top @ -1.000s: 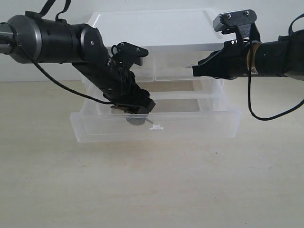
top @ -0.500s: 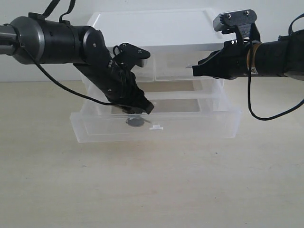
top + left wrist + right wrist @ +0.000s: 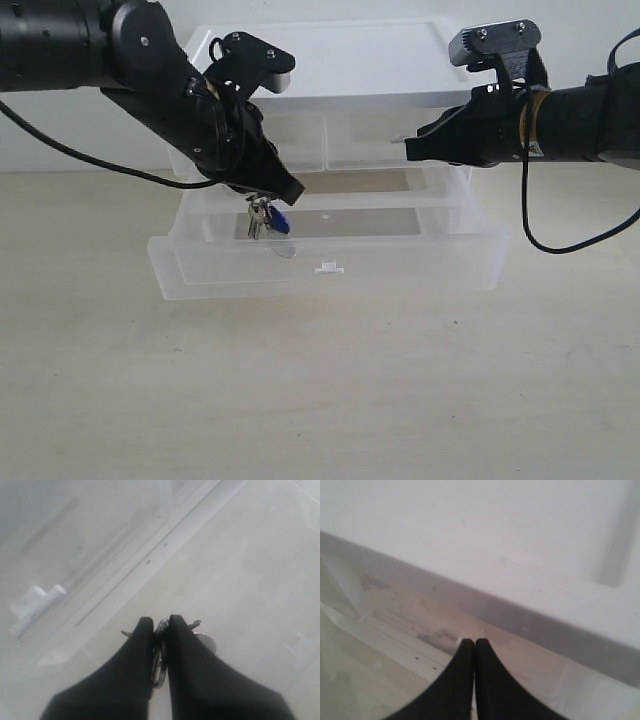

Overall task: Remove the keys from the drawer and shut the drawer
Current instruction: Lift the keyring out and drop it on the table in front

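My left gripper is shut on the keys, a silver bunch with a blue fob that dangles just above the open drawer. The ring of the keys is pinched between my left gripper fingers in the left wrist view. The drawer is wide and translucent, pulled out toward the front, with a small white tab handle at its centre. My right gripper hovers shut and empty at the cabinet's upper right. In the right wrist view my right gripper shows both fingers pressed together.
The translucent cabinet stands at the back of the beige table, with two half-width drawers above the open one. The white cabinet top fills the upper part of the right wrist view. Black cables hang from both arms.
My left gripper has risen out of the drawer and moved up and left, lifting the keys off the drawer floor. The right arm has stayed still.
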`<action>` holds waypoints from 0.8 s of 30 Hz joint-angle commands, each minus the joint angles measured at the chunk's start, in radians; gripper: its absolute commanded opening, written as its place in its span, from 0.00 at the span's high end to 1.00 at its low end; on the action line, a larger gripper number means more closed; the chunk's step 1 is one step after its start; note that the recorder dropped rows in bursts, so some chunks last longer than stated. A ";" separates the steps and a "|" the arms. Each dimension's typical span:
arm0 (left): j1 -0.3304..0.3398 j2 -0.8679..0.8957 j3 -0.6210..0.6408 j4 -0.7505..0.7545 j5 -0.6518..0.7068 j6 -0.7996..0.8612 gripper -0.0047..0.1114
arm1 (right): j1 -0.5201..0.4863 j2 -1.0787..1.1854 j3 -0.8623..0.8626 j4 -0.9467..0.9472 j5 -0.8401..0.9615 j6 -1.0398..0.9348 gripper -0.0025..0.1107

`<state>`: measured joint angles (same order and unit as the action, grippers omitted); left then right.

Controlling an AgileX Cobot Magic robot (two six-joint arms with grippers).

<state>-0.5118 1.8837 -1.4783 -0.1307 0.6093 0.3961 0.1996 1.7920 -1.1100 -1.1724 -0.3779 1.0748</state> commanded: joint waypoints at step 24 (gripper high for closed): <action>-0.299 -0.369 0.336 -0.011 -0.172 0.092 0.92 | -0.001 -0.001 -0.010 0.015 0.008 -0.010 0.98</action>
<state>-0.7755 1.5260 -1.1876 -0.1015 0.4796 0.4835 0.1996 1.7920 -1.1100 -1.1724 -0.3779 1.0730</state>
